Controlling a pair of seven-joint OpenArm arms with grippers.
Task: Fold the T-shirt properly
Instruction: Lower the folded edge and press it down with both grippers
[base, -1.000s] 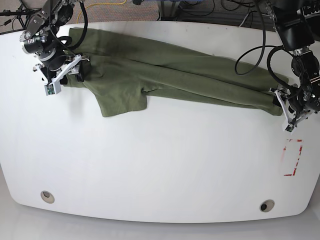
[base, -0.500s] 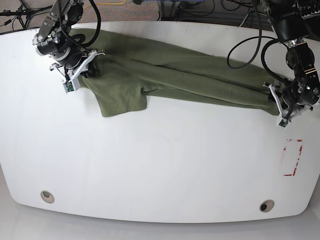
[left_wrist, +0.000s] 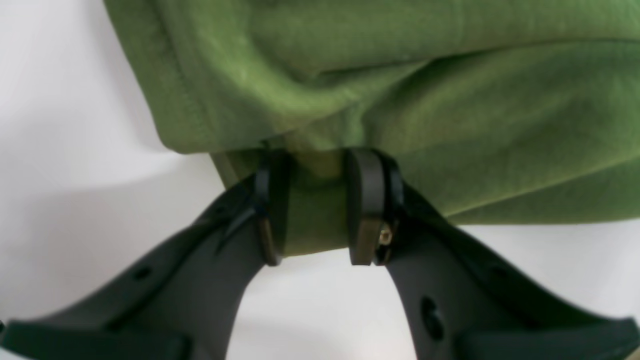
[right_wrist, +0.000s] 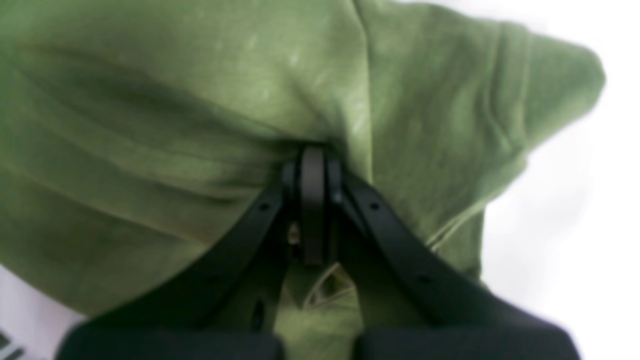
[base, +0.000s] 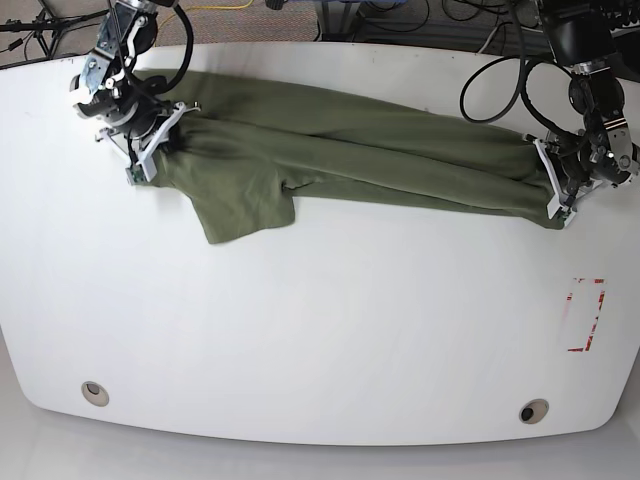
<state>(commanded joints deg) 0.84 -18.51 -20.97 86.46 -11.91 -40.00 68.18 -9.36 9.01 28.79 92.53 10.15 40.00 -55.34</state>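
Right now your left gripper (left_wrist: 312, 205) has a bunched fold of the T-shirt (base: 350, 150) pinched between its pads (left_wrist: 367, 200), which stand slightly apart with olive cloth filling the gap; a stitched hem runs just above and to the left of those pads in the left wrist view. In the base view that gripper (base: 556, 195) sits at the garment's far end, at the table's (base: 330, 330) edge. Your right gripper (right_wrist: 313, 200) has its jaws pressed together with cloth gathered on both sides of them, so it is clamped on the T-shirt too; a pale seam edge hangs just below its tips. In the base view it (base: 150, 150) grips the opposite end. Between your two grippers the T-shirt lies stretched in a long, creased band across the white table, one short sleeve (base: 245, 205) spreading out below the band, nearer your left gripper.
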